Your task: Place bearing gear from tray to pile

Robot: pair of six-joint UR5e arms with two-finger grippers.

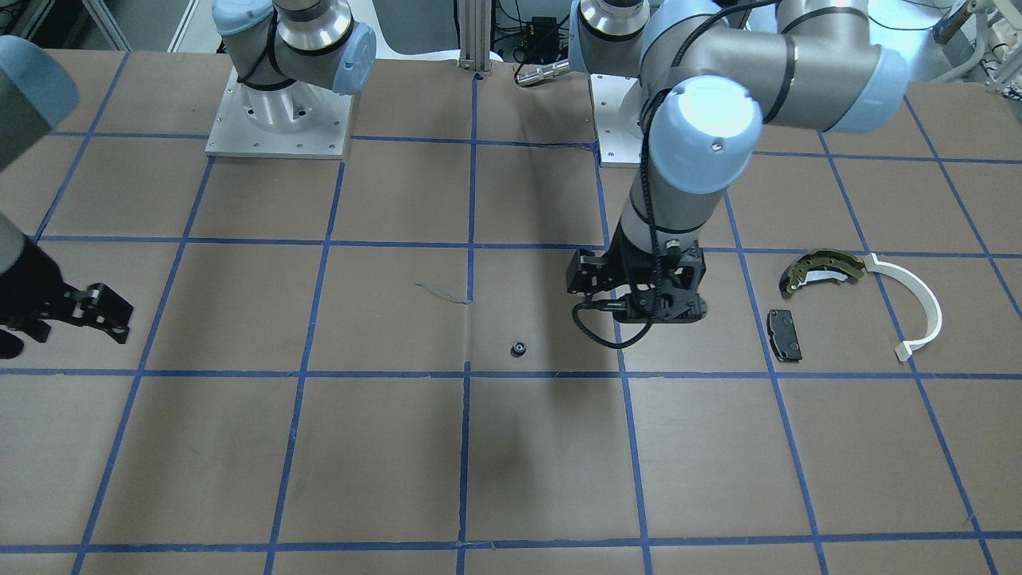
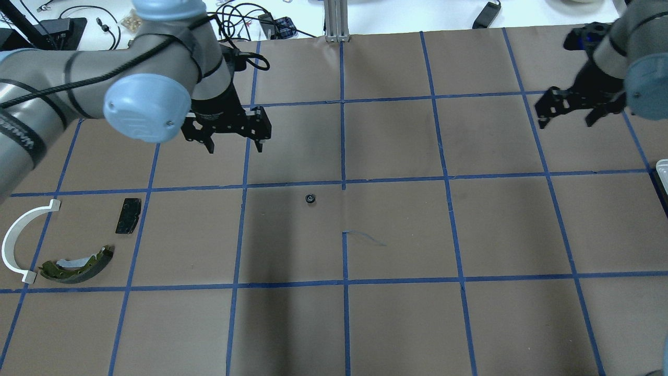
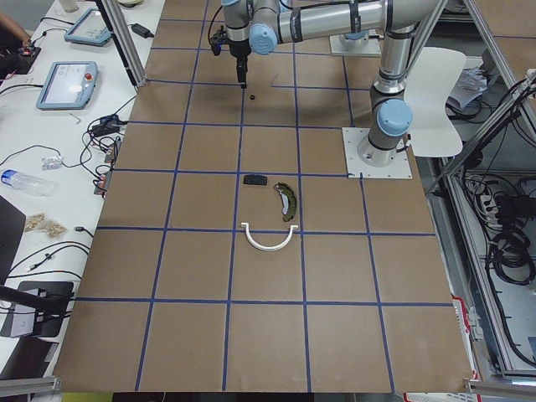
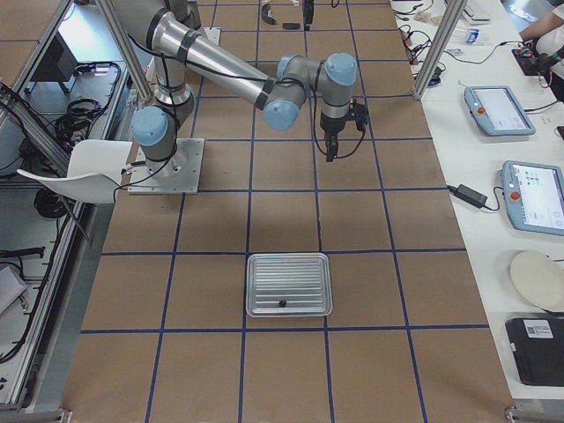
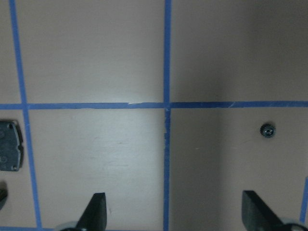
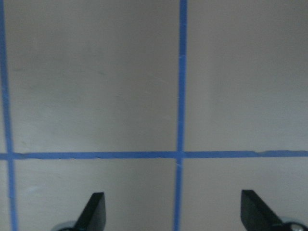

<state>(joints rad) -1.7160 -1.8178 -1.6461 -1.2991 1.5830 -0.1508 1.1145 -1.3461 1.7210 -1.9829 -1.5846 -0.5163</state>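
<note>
A small black bearing gear [image 2: 310,198] lies on the brown table near its middle, and it also shows in the front view [image 1: 519,348] and the left wrist view [image 5: 267,129]. My left gripper [image 2: 235,149] is open and empty, hovering behind and to the left of the gear. The pile sits at the left: an olive-gold brake shoe [image 2: 78,263], a black brake pad [image 2: 128,215] and a white arc strip [image 2: 15,240]. My right gripper [image 2: 566,122] is open and empty at the far right. The silvery tray [image 4: 288,284] holds one small dark part [image 4: 282,303].
Blue tape lines [image 2: 343,183] grid the brown table. The tray's corner [image 2: 663,172] peeks in at the right edge of the overhead view. Both arm bases [image 1: 278,120] stand at the robot's side. Cables and tablets lie past the far edge.
</note>
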